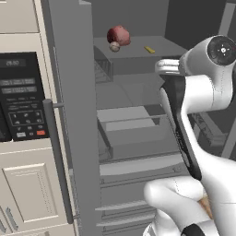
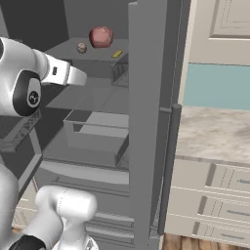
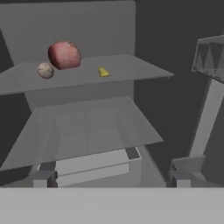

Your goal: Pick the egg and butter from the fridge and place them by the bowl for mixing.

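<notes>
The small pale beige oval egg [image 3: 45, 70] lies on the upper grey shelf [image 3: 127, 65] of the tall grey metal fridge [image 1: 76, 115], toward the shelf's left end in the hand view, just beside and slightly in front of a bigger lumpy red-pink chunk [image 3: 64, 55]; whether the two touch is too fine to tell. The small thin yellow stick of butter [image 3: 103, 72] sits on the same shelf nearer its middle, well apart from the egg. The egg looks almost round here, so its long axis cannot be read. The butter's long axis seems to run at a slant across the shelf, one end toward the front edge, though it is too small to be sure. Both lie loose on an open shelf, which I judge leaves them free for a reach from the front.

The fridge door stands open, its long vertical bar handle [image 1: 57, 161] toward the cabinet side. The white arm's gripper points into the fridge at the height of the shelves, well short of either item. Its fingers are spread wide with nothing between them, which I take as readiness for a first pick.
</notes>
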Motion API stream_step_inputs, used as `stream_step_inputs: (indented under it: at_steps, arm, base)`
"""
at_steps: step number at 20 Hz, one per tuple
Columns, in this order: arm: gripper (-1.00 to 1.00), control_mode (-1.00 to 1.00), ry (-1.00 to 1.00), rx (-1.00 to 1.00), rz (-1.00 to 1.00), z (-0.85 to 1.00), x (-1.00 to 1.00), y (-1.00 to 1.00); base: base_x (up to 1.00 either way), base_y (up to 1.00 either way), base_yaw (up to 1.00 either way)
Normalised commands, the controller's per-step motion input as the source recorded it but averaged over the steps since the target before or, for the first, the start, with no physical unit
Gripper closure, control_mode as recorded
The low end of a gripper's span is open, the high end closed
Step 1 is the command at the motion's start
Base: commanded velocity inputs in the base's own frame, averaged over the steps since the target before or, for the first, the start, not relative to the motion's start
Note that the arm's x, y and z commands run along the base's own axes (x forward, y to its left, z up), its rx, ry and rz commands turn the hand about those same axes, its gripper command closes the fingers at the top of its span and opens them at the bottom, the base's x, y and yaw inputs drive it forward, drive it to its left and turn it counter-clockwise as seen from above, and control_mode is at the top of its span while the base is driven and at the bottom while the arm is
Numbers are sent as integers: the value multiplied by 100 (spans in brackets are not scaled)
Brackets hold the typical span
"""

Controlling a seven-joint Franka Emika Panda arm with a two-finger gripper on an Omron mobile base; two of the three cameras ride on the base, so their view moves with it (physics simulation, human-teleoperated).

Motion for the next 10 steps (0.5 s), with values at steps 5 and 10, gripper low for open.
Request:
stream_step_inputs:
  at_steps: [5,10]
  arm:
    - [-100,-100,1,2,0,7,28,-2]
    - [-100,-100,0,0,0,0,58,-7]
  base:
    - [0,0,0]
    - [0,0,0]
